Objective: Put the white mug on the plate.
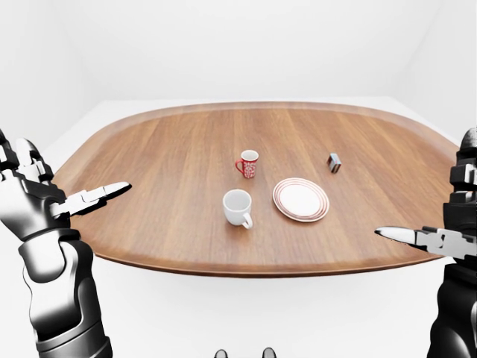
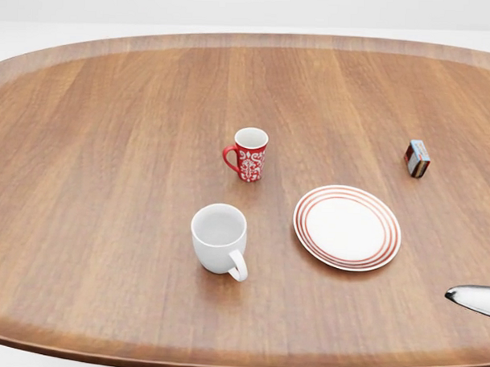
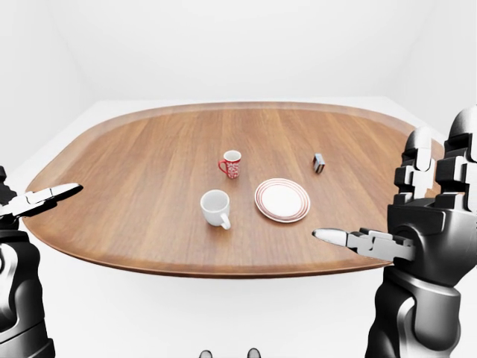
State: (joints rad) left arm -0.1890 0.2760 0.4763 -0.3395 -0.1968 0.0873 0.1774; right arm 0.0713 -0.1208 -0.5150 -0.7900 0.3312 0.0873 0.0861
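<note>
A plain white mug (image 2: 220,236) stands upright on the wooden table (image 2: 109,146), its handle toward the bottom right. A white plate with red rim rings (image 2: 347,227) lies to its right, apart from it. My left hand (image 1: 71,195) is open at the left edge of the left-eye view, over the table's left rim, far from the mug. My right hand (image 3: 402,224) is open at the right of the right-eye view, below and right of the plate. One fingertip (image 2: 474,297) of it shows in the head view.
A red patterned mug (image 2: 248,154) stands just above the white mug in the head view. A small dark box (image 2: 417,158) stands at the right, above the plate. The table's near rim (image 1: 246,268) runs along the bottom.
</note>
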